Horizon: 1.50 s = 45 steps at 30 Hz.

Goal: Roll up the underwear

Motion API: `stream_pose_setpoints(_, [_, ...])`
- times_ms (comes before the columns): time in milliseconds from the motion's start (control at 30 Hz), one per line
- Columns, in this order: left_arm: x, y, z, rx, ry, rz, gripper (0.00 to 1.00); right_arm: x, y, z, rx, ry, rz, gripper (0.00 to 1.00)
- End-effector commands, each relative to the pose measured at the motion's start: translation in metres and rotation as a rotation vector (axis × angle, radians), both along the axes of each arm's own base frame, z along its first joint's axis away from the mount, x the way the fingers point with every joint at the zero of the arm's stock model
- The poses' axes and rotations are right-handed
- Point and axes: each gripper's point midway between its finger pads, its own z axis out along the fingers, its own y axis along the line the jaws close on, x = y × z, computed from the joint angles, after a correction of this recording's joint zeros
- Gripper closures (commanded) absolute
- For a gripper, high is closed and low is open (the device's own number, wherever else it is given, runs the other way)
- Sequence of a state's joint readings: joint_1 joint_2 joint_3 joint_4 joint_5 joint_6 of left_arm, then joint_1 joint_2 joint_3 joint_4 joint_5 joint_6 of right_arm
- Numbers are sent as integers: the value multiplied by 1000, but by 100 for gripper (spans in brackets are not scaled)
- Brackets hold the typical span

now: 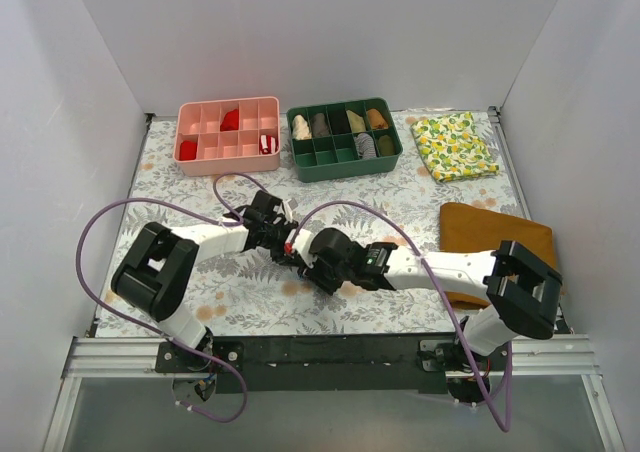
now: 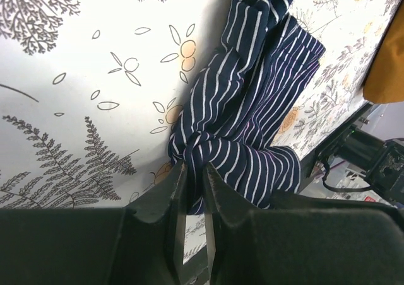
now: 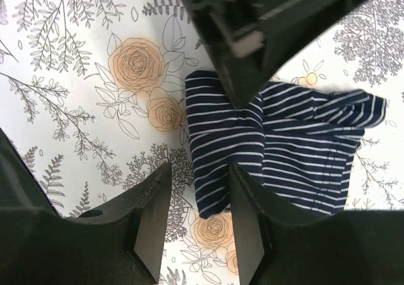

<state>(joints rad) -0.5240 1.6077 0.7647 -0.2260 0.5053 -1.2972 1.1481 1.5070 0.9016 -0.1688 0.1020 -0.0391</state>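
Observation:
The underwear (image 2: 252, 108) is a bunched navy cloth with thin pale stripes, lying on the floral table cover. My left gripper (image 2: 193, 168) is shut on a fold at its near end. In the right wrist view the underwear (image 3: 303, 146) lies partly folded, and its lower corner hangs between the fingers of my right gripper (image 3: 199, 171), which is open and just above it. The left gripper's fingers (image 3: 246, 77) come down onto the cloth from above. In the top view both grippers, left (image 1: 285, 240) and right (image 1: 322, 269), meet at the table's middle and hide the underwear.
A pink tray (image 1: 228, 137) and a green tray (image 1: 343, 137) with rolled items stand at the back. A lemon-print cloth (image 1: 455, 144) lies at the back right. A mustard-brown cloth (image 1: 495, 237) lies at the right, under the right arm. Purple cables loop over the left side.

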Motion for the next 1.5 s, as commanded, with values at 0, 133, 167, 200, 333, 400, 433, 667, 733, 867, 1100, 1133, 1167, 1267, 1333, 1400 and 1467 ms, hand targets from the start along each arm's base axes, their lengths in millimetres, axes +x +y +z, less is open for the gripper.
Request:
stream_pose_setpoints(0, [-1, 2, -2, 21, 3, -40, 100, 4, 13, 6, -33, -86, 38, 52])
stream_pose_setpoints(133, [-3, 0, -2, 8, 12, -58, 100, 10, 10, -5, -102, -122, 36, 52])
stream_pose_setpoints(167, [-4, -1, -2, 7, 13, -62, 100, 11, 7, -10, -125, -126, 30, 52])
stream_pose_setpoints(200, [-4, -1, -1, 3, 12, -66, 100, 13, 4, -13, -138, -131, 25, 52])
stream_pose_setpoints(333, [-4, -2, -2, 0, 17, -74, 100, 13, -6, -22, -165, -136, 5, 52])
stream_pose_setpoints(400, [-4, -3, -1, -5, 18, -79, 100, 12, -13, -30, -181, -132, -9, 52])
stream_pose_setpoints(433, [-4, -3, -2, -4, 20, -81, 100, 12, -16, -33, -188, -131, -18, 52])
stream_pose_setpoints(667, [-4, -4, 0, -12, 17, -93, 100, 7, -30, -56, -230, -105, -38, 52])
stream_pose_setpoints(733, [-4, -5, 0, -16, 17, -95, 100, 6, -32, -61, -240, -96, -41, 52])
stream_pose_setpoints(867, [-3, -6, 2, -23, 17, -98, 100, 1, -31, -69, -234, -67, -37, 52])
stream_pose_setpoints(1100, [-2, -6, 4, -21, 5, -89, 100, -23, -38, -96, -229, 65, -17, 65])
stream_pose_setpoints(1133, [-1, -6, 5, -20, 0, -85, 99, -28, -39, -99, -218, 93, -26, 72])
stream_pose_setpoints(1167, [1, -5, 6, -15, -6, -79, 94, -32, -44, -103, -219, 116, -29, 74])
stream_pose_setpoints(1267, [4, -4, 7, -9, -14, -58, 88, -46, -47, -110, -204, 188, -15, 87])
stream_pose_setpoints(1333, [8, -4, 10, -9, -21, -42, 83, -54, -44, -111, -178, 227, 3, 95])
stream_pose_setpoints(1400, [14, -4, 16, -9, -49, -23, 72, -66, -42, -112, -148, 284, 24, 99])
stream_pose_setpoints(1467, [20, -4, 24, -12, -77, 3, 60, -69, -37, -109, -112, 310, 33, 99])
